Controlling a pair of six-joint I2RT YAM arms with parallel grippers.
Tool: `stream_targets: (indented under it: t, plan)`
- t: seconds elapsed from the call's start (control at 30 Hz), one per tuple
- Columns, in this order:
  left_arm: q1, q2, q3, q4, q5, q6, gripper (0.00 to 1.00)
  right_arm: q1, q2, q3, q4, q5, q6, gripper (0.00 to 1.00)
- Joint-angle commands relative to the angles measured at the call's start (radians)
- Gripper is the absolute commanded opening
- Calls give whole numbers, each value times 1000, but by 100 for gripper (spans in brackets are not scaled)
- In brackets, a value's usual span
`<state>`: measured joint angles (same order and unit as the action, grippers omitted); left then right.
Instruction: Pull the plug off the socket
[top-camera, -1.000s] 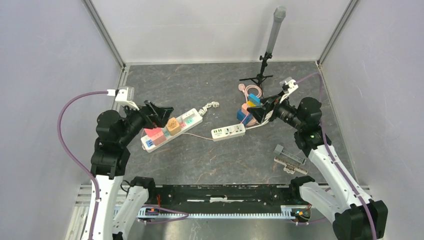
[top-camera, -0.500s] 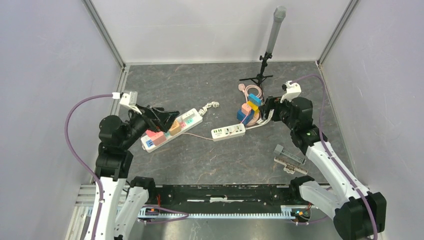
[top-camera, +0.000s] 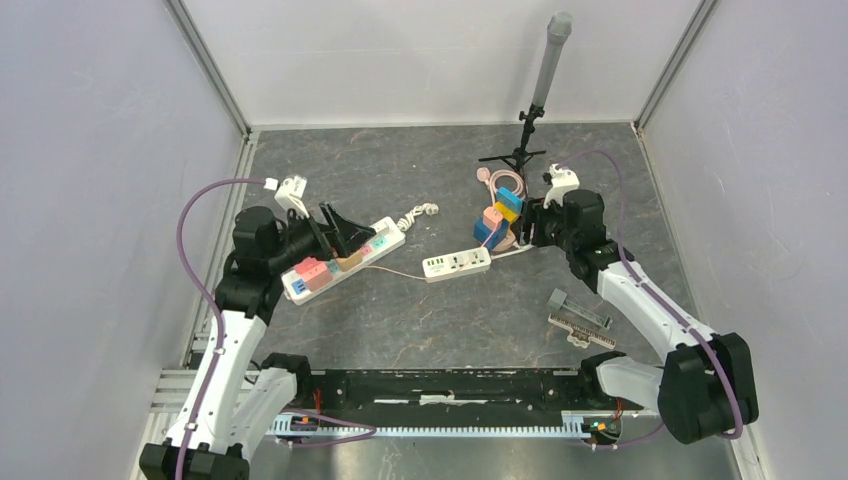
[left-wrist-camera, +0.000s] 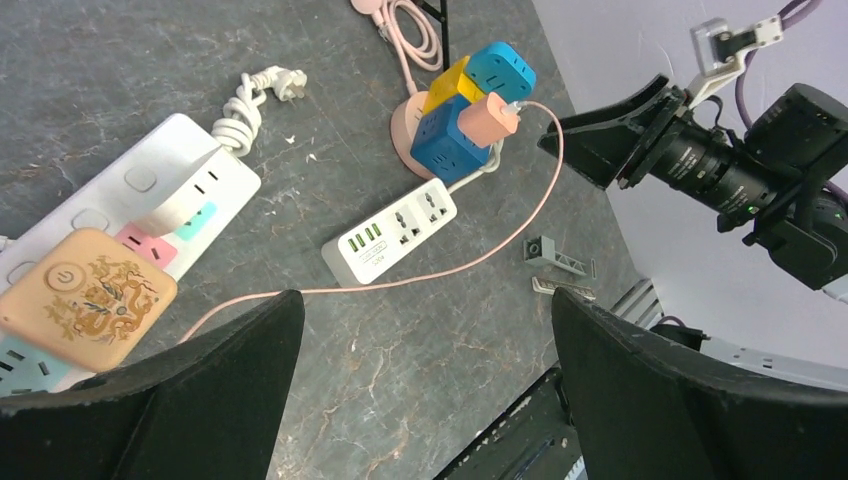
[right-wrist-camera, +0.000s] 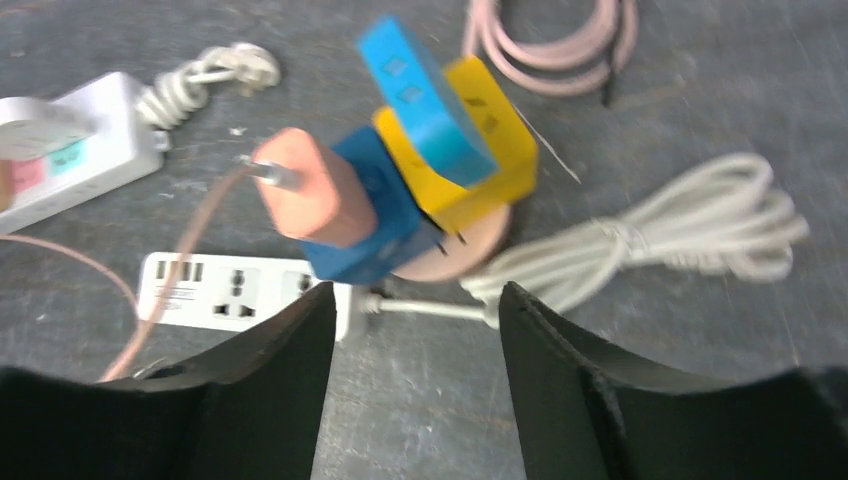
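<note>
Counter (top-camera: 420, 310): carries the cube socket (right-wrist-camera: 385, 225).
Right fingers (right-wrist-camera: 270, 400): spread, empty, nearer arm, just short of the socket.
Left fingers (left-wrist-camera: 200, 400): spread, well apart from it.
Pink plug (right-wrist-camera: 315, 200): seated in the socket, jutting leftward, ahead of the right fingers.

Grey table (top-camera: 420, 320) with power strips (top-camera: 456, 264)

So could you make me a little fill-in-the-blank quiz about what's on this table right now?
1. The pink charger is plugged into a ___ cube.
2. The middle cube of that stack is ___.
3. The left claw and the right claw are both ___, holding nothing.
4. The tan dragon-pattern adapter sits on the long ___ power strip.

Missing words: blue; yellow; open; white.
</note>
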<state>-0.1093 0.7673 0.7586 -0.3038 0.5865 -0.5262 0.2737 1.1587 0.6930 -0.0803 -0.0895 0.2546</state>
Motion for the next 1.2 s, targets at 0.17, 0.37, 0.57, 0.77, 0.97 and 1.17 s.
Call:
stream_targets:
  t: [0.17,0.37,0.57,0.77,0.97,1.17]
  plan:
    - [-12,-10,-14,45,29,-55,100,38,36,-7,287,-256,-158,61]
    - [-13,-10,-21,45,26,-63,100,65,80,-33,351,-239,-226,63]
    - [-13,-8,-27,45,30,-67,100,88,132,-32,361,-176,-327,55]
    - [-16,3,-36,45,32,-78,100,104,181,-14,384,-193,-341,57]
    - [-56,67,-43,99,30,-151,100,122,188,-13,401,-228,-325,37]
    - [-232,233,-25,240,-88,-250,97,174,130,-77,484,-184,-234,21]
